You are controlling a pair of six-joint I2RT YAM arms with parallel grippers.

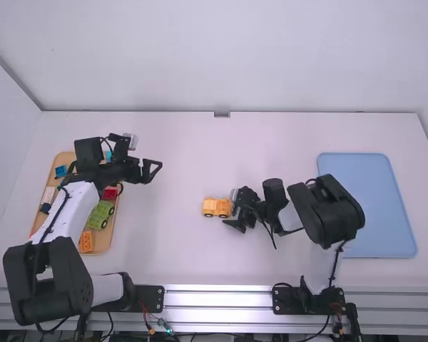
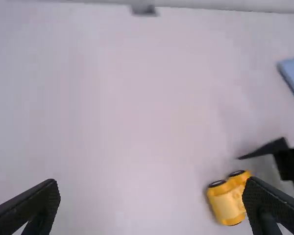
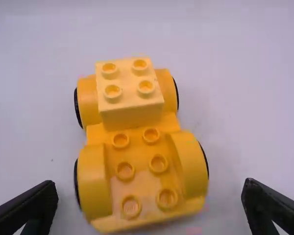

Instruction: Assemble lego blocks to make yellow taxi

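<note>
- Black and spread wide, my right gripper [image 3: 150,181] is open with nothing in its grip, right beside the yellow wheeled base [image 3: 141,183] out on the white table!
- One yellow block [image 3: 130,113] sits on that base, at the end away from my fingertips: four studs up top, six more bare on the base, four black tyre edges showing.
- So, one join made; I'd call it early, with more bodywork probably to come.
- Across to my left gripper [image 2: 152,180]: also open, also empty, over by the wooden tray [image 1: 103,239].
- Parts waiting there: one green piece [image 1: 100,214], one red [image 1: 110,194], one orange [image 1: 86,241], others partly hidden, so no full count.
- Far right, one blue tray [image 1: 367,206].
</note>
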